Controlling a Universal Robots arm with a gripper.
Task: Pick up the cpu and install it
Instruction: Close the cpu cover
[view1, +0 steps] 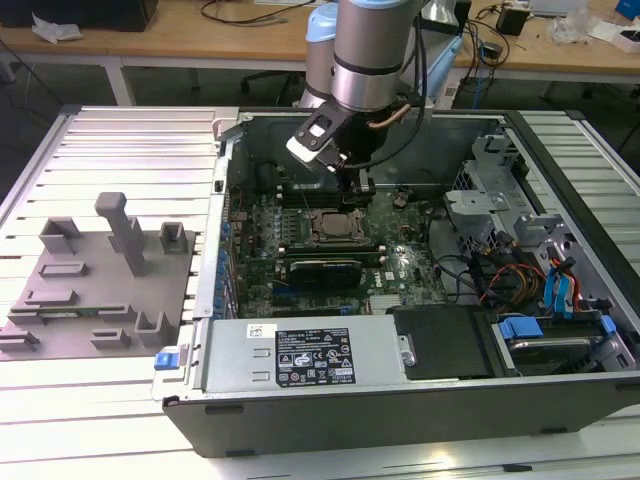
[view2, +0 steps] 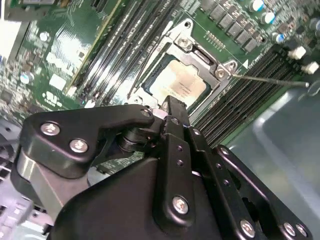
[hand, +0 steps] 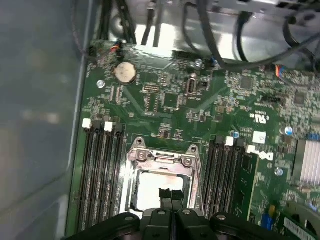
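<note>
cpu (view2: 176, 82) seated in socket frame (view2: 186, 44), hand (view2: 171, 104) close over it, fingers (hand: 165, 195) together.

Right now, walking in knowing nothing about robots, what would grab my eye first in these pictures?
First, the big silver robot arm reaching down into an open computer case in the middle of the exterior view. Its black gripper hangs over the cpu, a pale square chip lying in its metal socket frame. On the exterior view's left sits a grey fixture plate with blocks and posts.
</note>
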